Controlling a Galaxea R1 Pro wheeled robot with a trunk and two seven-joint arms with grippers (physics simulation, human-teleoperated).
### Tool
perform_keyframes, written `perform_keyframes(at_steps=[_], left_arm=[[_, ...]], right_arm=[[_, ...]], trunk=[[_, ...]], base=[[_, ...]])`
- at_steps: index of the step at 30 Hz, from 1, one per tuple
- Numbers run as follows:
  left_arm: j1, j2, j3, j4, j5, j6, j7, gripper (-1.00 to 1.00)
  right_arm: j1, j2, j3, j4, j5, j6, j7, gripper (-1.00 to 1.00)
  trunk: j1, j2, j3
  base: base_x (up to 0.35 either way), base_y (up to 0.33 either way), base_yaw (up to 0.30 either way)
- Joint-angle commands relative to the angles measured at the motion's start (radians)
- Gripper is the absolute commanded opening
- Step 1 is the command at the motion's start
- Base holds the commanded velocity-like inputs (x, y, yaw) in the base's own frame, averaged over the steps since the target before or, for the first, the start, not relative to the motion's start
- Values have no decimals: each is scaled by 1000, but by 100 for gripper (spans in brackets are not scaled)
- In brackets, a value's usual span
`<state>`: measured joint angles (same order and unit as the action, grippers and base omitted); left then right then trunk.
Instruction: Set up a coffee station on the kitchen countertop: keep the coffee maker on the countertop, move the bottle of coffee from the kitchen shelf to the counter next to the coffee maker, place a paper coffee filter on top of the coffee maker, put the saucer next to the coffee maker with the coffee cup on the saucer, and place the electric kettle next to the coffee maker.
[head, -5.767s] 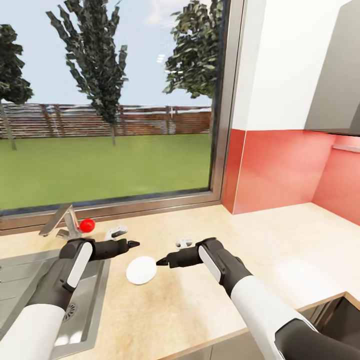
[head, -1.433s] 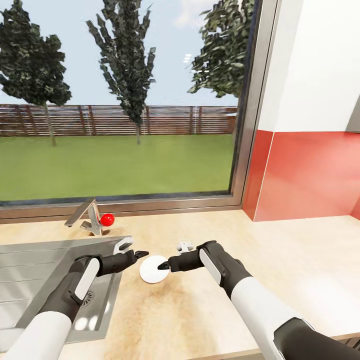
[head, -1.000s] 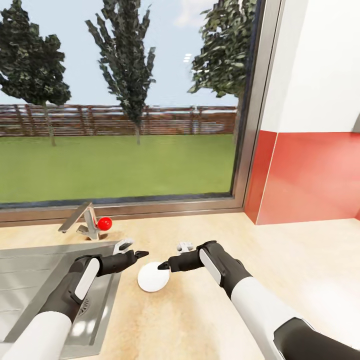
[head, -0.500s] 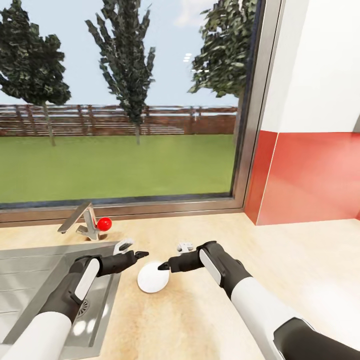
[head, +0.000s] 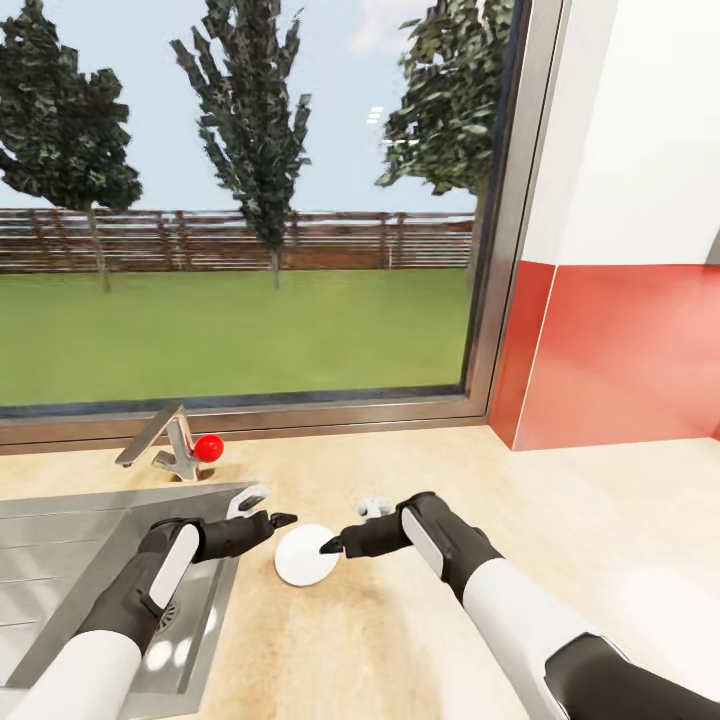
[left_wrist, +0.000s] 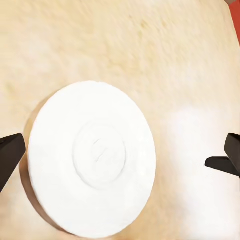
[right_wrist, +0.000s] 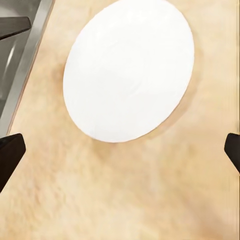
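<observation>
A white saucer (head: 306, 554) lies flat on the beige counter (head: 560, 520), between the two grippers and just beside the sink (head: 60, 560); the left gripper (head: 268, 520) hovers at the saucer's sink-side edge, fingers spread wide with a dark fingertip (left_wrist: 10, 155) at each side of its wrist view; the right gripper (head: 330, 546) hangs over the opposite edge, also spread, the saucer (right_wrist: 130, 70) ahead of its tips; neither visibly touches it. The likely trouble is the grip itself; a thin, flat disc offers little for fingers to catch, so a closing pinch could skid it across the counter, possibly toward the sink; both arms approaching at once could also collide.
</observation>
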<state>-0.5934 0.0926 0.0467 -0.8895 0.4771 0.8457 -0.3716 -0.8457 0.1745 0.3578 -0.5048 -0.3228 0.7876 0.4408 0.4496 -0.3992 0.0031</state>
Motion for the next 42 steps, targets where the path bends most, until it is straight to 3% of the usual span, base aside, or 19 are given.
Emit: perform_keyframes(at_steps=[1,10,23,29,30,42], left_arm=[[6,1,2,3,-4,6,-4,100],[55,9,2,30,-29,6,-7,100],[55,10,12,27,-24,6,-13,100],[54,12,14,20,-23,6,-13,100],[54,12,14,20,-23,6,-12,100],[47,25,16,15,-24,4,-12,100]], right_arm=[[-1,0,1,-1,1,1,1,100],[-4,0,0,8,-40,-29,2,100],[1,0,1,53,-111,-102,58,100],[2,0,1,87,-111,-136,91,100],[2,0,1,190,-111,-247,187,100],[2,-3,1,234,-111,-256,190,100]], trunk=[[0,-1,0],[0,-1,0],[0,-1,0],[0,-1,0],[0,-1,0],[0,-1,0]], base=[[0,0,0],[0,0,0],[0,0,0],[0,0,0],[0,0,0],[65,0,0]])
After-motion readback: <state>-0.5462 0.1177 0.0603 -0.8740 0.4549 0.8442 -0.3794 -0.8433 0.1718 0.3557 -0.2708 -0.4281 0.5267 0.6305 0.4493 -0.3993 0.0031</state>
